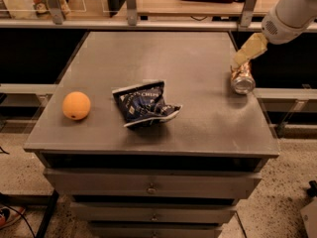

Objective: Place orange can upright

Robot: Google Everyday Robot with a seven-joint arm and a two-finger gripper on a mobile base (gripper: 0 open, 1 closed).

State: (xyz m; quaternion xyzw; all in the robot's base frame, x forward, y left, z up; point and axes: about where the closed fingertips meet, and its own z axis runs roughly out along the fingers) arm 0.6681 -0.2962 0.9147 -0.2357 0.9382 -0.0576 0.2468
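The orange can point(242, 79) is at the right side of the grey cabinet top point(198, 118), near the right edge. It is tilted over, with its silver top facing the camera. My gripper point(246, 55) comes down from the upper right on the white arm point(290, 15) and is open above the far end of the can. It does not grip the can yet.
A round orange fruit point(76, 105) sits near the left edge. A crumpled dark blue chip bag point(144, 104) lies in the middle. Drawers are below the top point(151, 187). A shelf with rails and clutter runs along the back point(148, 4).
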